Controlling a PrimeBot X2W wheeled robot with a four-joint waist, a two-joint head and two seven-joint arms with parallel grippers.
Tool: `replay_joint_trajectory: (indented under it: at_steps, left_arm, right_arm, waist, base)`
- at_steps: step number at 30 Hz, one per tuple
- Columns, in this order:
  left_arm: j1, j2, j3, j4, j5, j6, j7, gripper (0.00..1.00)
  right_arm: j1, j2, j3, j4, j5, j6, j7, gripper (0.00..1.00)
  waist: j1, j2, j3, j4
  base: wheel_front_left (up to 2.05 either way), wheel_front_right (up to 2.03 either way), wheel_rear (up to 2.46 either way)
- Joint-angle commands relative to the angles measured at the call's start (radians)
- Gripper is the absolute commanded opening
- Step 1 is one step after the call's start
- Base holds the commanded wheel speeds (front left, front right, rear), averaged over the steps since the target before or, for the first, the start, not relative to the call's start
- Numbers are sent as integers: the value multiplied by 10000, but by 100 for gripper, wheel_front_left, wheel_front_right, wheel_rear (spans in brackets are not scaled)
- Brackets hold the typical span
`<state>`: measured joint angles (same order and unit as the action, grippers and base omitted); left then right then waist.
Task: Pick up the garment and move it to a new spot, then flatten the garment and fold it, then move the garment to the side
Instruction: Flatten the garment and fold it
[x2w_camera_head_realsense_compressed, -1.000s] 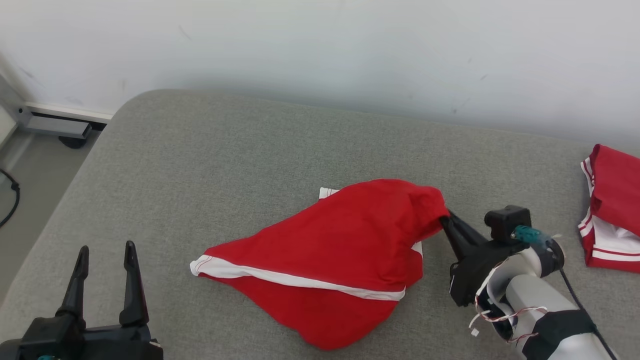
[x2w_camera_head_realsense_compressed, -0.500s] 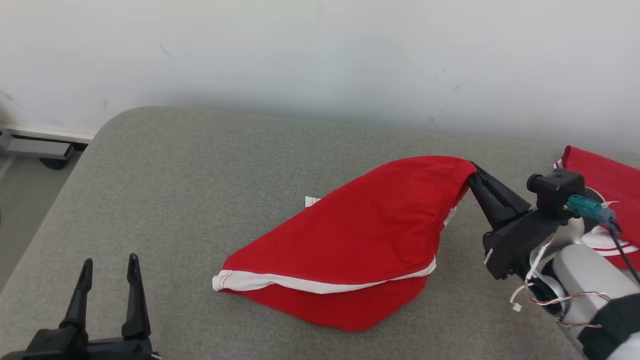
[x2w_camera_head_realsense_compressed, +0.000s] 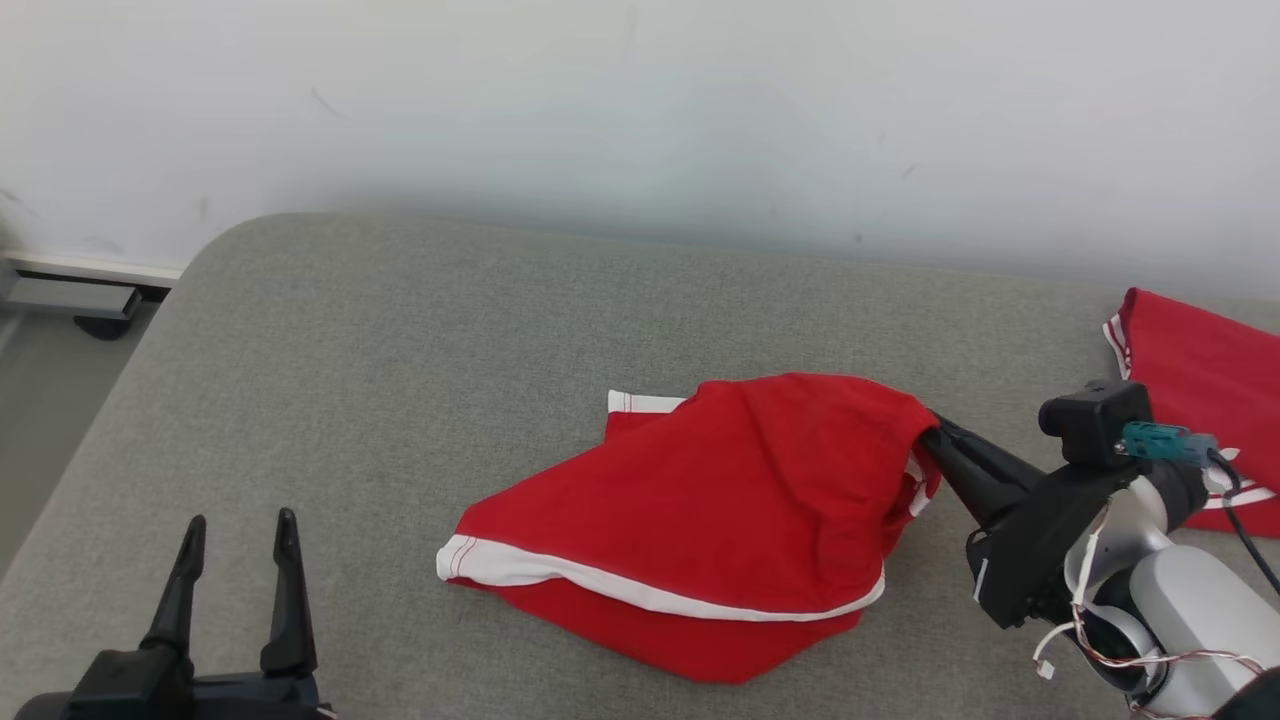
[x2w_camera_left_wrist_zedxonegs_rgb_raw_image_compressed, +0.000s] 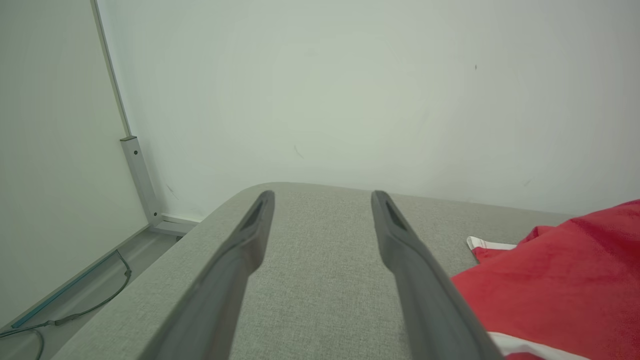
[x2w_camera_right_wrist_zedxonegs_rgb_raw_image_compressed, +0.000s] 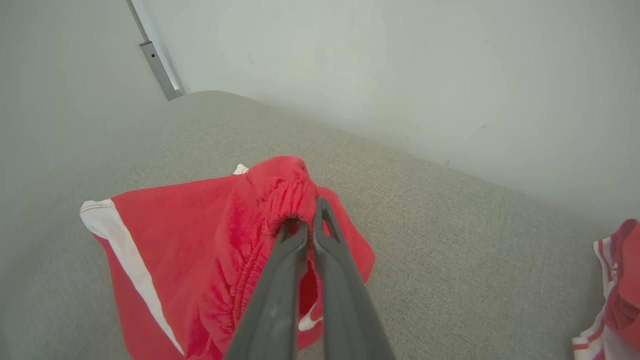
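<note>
The garment (x2w_camera_head_realsense_compressed: 710, 510) is a pair of red shorts with white trim, lying crumpled on the grey cushioned surface (x2w_camera_head_realsense_compressed: 420, 340). My right gripper (x2w_camera_head_realsense_compressed: 930, 437) is shut on its elastic waistband at the right end, holding that edge a little above the surface. The right wrist view shows the two fingers pinched together on the bunched red waistband (x2w_camera_right_wrist_zedxonegs_rgb_raw_image_compressed: 292, 200). My left gripper (x2w_camera_head_realsense_compressed: 235, 530) stands open at the lower left, apart from the cloth, with nothing between its fingers. In the left wrist view the garment (x2w_camera_left_wrist_zedxonegs_rgb_raw_image_compressed: 560, 270) lies to the right of the open fingers (x2w_camera_left_wrist_zedxonegs_rgb_raw_image_compressed: 400, 240).
A second red and white garment (x2w_camera_head_realsense_compressed: 1200, 370) lies at the right edge of the surface, also seen as a cloth (x2w_camera_right_wrist_zedxonegs_rgb_raw_image_compressed: 615, 295) in the right wrist view. A white wall runs behind. The surface's rounded left corner drops to the floor with a metal bracket (x2w_camera_head_realsense_compressed: 70, 290).
My right gripper has lowered the held waistband, after lifting it and carrying it right; the cloth has slackened and sunk. The head camera shifted early on. The left gripper stayed open and still.
</note>
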<state>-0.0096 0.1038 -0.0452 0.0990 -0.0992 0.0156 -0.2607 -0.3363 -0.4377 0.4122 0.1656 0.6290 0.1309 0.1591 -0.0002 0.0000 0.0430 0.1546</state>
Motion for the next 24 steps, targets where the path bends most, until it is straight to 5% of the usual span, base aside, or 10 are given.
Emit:
replay_joint_trajectory:
  at_steps: [1, 3, 18, 24]
  left_arm:
    - [-113, 0, -16, 54, 21, -66, -64, 100]
    - [-208, -32, -67, 165, 70, -105, -64, 100]
    - [-706, -224, -221, 331, 222, -330, -64, 100]
    - [-813, -310, -398, 337, 262, -413, -64, 100]
  right_arm:
    - [-160, 162, -40, 174, 124, -6, -45, 0]
    - [-517, -82, 130, 691, -561, -11, -127, 0]
    - [-4087, 1229, 1387, 6971, -968, -8, -2572, 0]
    - [-4742, 1620, 1584, 8582, -1165, -8, -3409, 0]
  waist:
    - [2, 0, 44, 58]
    - [2, 0, 83, 132]
    - [2, 0, 693, 747]
    - [2, 0, 834, 1018]
  base:
    - [0, 0, 0]
    - [0, 0, 0]
    - [0, 0, 0]
    - [0, 0, 0]
